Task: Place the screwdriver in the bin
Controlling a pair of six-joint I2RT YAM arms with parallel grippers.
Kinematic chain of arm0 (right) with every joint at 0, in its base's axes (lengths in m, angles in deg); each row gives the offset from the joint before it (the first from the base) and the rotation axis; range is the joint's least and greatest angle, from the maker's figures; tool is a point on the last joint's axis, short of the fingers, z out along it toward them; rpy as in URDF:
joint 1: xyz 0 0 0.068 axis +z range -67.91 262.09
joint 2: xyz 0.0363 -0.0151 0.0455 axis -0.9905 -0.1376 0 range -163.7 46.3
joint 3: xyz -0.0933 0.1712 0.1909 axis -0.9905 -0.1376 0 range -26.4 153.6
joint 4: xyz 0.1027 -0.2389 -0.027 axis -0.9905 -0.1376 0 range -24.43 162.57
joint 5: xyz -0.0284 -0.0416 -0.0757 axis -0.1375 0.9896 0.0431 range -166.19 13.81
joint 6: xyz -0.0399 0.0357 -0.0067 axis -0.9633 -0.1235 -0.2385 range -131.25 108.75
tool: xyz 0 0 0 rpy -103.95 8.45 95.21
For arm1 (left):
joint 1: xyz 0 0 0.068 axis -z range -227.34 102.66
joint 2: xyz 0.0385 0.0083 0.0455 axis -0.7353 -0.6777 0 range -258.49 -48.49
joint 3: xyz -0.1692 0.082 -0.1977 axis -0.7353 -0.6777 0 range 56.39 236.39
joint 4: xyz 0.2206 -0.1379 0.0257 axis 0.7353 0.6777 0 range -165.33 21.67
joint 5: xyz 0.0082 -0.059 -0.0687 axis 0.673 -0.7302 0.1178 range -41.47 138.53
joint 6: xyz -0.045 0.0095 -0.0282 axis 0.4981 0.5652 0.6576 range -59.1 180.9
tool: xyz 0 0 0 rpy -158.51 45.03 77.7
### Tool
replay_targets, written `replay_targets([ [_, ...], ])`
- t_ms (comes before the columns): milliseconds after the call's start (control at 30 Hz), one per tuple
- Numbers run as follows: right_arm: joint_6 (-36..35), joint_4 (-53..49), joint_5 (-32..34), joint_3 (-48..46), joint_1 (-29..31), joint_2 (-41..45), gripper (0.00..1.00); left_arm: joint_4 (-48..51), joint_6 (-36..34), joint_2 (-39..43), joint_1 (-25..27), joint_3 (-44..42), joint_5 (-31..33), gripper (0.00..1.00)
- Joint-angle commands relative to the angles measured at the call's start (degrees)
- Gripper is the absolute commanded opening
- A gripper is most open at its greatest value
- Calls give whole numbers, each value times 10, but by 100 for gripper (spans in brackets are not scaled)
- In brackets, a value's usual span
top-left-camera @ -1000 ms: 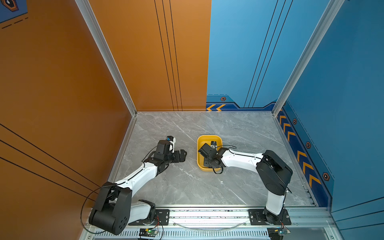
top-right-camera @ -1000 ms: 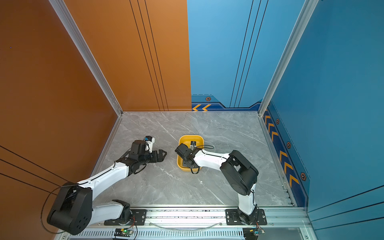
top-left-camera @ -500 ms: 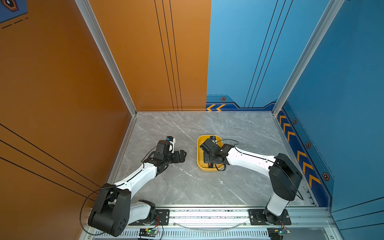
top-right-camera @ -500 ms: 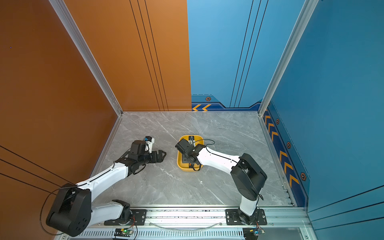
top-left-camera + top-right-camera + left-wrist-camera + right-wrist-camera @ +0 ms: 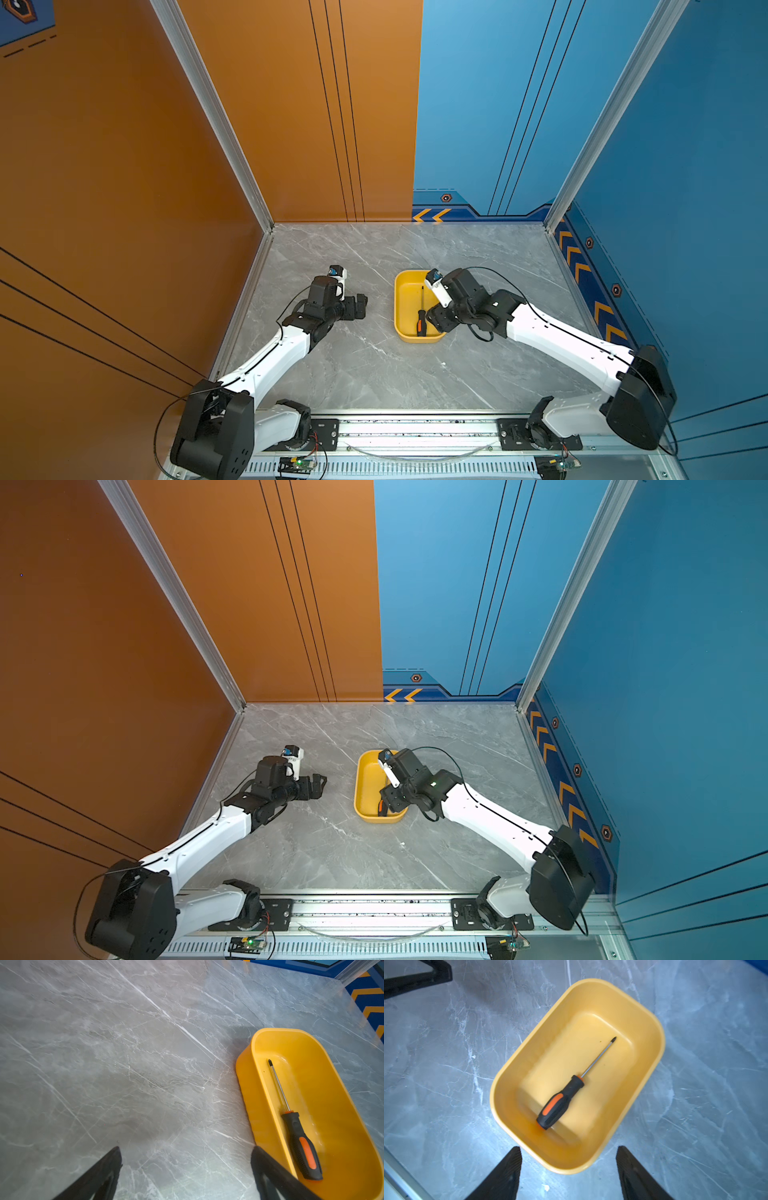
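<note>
The yellow bin [image 5: 402, 291] [image 5: 362, 783] stands mid-table. The screwdriver [image 5: 420, 322] lies flat inside it, black-and-orange handle toward the front, shaft pointing to the back. Both wrist views show the screwdriver [image 5: 299, 1142] [image 5: 560, 1103] resting free on the floor of the bin [image 5: 247, 1093] [image 5: 510, 1093]. My right gripper [image 5: 435, 319] [image 5: 388, 801] [image 5: 569, 1150] hovers open over the bin's front right corner, nothing between its fingers, and in a top view hides most of the tool. My left gripper [image 5: 360, 305] [image 5: 321, 783] [image 5: 186, 1150] stands open and empty, left of the bin.
Grey marble table [image 5: 374, 374]. An orange wall [image 5: 124, 208] bounds it on the left and blue walls [image 5: 685, 208] at the back and right. The metal rail [image 5: 415, 432] with both arm bases runs along the front. A left fingertip [image 5: 425, 974] shows in the right wrist view.
My right gripper has opened, left the screwdriver lying in the bin, and drawn back to the right and up. The left arm has moved slightly to the left.
</note>
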State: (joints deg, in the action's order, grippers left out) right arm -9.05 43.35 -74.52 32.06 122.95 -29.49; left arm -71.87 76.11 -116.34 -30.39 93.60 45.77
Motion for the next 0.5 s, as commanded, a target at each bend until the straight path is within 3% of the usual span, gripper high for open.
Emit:
replay_targets([
  [0, -71, 94, 36, -80, -56, 81, 72, -1, -38, 26, 2, 7, 58, 98],
  [167, -32, 203, 20, -182, -194, 174, 74, -21, -76, 55, -16, 2, 82, 98],
  [467, -4, 433, 44, -337, -324, 216, 75, -165, -118, 66, -72, -57, 105, 98],
])
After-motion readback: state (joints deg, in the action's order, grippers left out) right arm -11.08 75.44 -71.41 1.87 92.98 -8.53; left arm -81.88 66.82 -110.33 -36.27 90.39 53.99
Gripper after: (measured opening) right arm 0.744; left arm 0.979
